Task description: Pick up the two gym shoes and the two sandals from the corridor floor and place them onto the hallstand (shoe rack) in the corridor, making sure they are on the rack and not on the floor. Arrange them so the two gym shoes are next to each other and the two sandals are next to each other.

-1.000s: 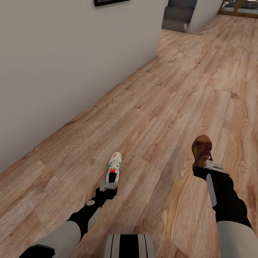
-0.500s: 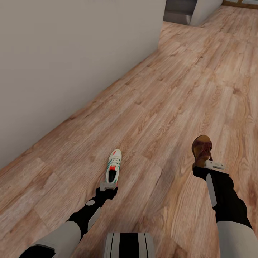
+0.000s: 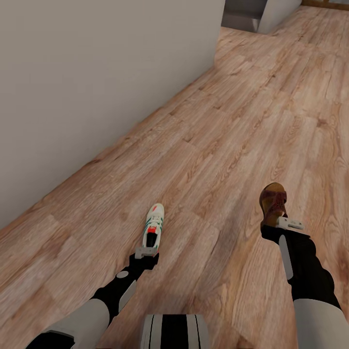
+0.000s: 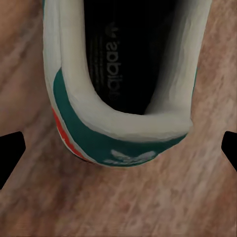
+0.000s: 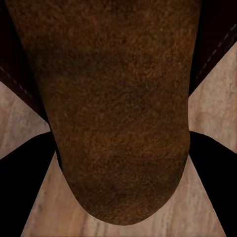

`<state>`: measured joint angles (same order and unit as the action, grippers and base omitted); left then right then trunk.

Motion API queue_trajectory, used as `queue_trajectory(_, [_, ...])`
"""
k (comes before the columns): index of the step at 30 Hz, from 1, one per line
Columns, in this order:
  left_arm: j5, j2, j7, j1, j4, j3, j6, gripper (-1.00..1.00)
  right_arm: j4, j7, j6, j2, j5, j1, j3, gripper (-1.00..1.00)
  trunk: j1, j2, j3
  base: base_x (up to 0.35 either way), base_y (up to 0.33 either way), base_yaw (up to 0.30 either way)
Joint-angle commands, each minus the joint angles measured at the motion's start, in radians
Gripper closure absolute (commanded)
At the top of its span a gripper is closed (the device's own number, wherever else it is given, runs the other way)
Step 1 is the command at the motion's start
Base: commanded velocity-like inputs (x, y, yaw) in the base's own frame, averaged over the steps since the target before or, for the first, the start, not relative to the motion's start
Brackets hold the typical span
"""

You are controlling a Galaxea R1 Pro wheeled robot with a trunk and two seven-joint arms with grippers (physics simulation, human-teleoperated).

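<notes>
A cream-white gym shoe (image 3: pixel 154 225) with green stripes and a red tongue hangs toe-forward off my left gripper (image 3: pixel 145 252), which is shut on its heel. In the left wrist view the green heel tab (image 4: pixel 123 148) sits between my dark fingertips (image 4: pixel 10 153). A dark brown sandal (image 3: pixel 274 201) is held above the corridor floor (image 3: pixel 218 145) by my right gripper (image 3: pixel 283 223). In the right wrist view its brown footbed (image 5: pixel 118 123) lies between both black fingers (image 5: pixel 24 182). The hallstand is out of view.
A plain grey wall (image 3: pixel 97 72) runs along the left and ends at a corner (image 3: pixel 216 53). Past it stands a grey-white unit (image 3: pixel 245 14). Wood-plank floor stretches ahead and to the right.
The whole picture has shifted, so the camera moved: the far doorway slid upward and the picture frame left the top edge. Both arms, the shoe and the sandal kept their places.
</notes>
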<state>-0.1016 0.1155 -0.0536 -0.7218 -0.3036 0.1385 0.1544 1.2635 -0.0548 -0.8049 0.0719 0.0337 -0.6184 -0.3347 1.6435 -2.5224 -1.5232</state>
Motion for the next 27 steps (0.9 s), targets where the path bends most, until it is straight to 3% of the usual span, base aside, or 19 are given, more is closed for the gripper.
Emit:
queue_trajectory(1, [-0.01,0.0,-0.002,-0.001,0.001,0.006,0.004,-1.0,0.001,0.0,-0.005,0.0,0.003,-0.001,0.0,1.0,0.0,0.0,-0.001,0.084,0.0,0.0])
queue_trajectory(27, [-0.01,0.0,-0.002,-0.001,0.001,0.006,0.004,-1.0,0.001,0.0,-0.005,0.0,0.003,-0.001,0.0,1.0,0.0,0.0,-0.001,0.01,0.0,0.0])
